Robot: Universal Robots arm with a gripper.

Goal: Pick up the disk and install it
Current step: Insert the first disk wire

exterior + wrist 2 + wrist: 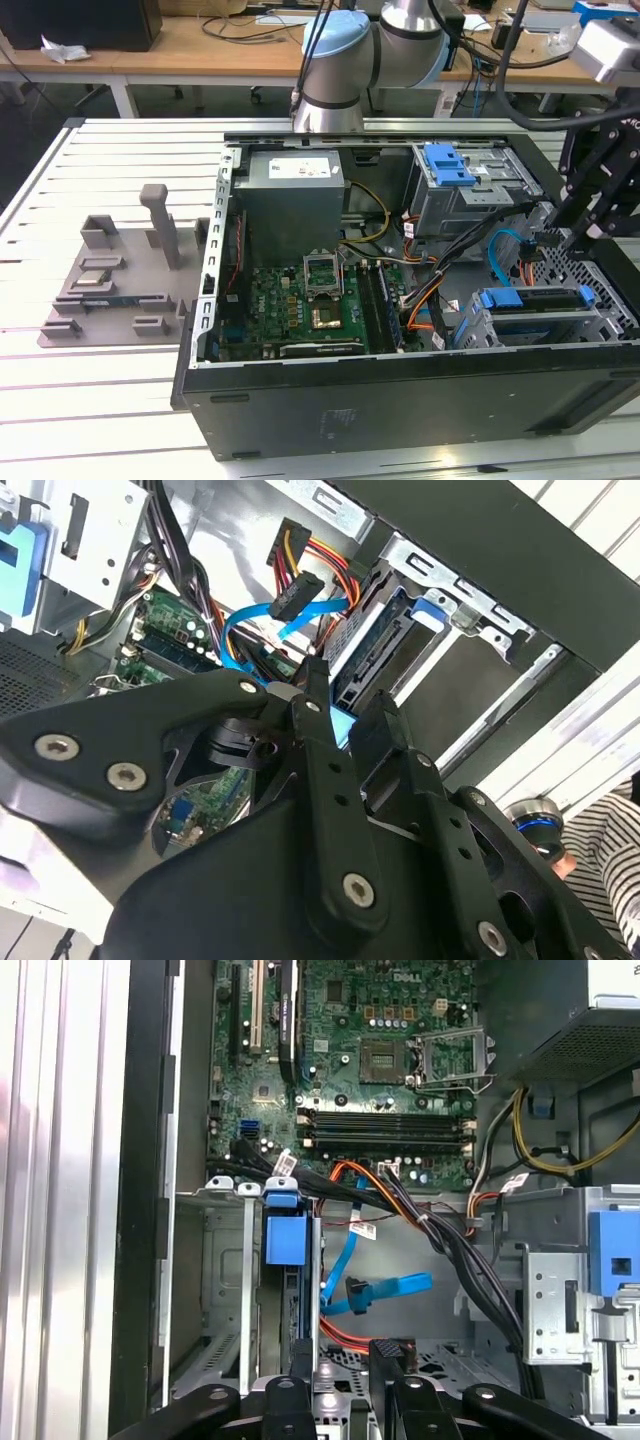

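Open computer case (400,400) lying on slatted surface (110,400). Disk (530,298) sitting edge-up in drive cage at case's 4 o'clock corner, blue rails gripping slot. Hand (345,1355) hovering just above it, fingers (320,740) narrow, holding nothing.

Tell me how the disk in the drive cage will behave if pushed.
The disk looks like a stiff metal block, so it probably won't flex. Its blue rails sit in the drive cage, so it should slide rather than tip. It is likely heavy for its size.
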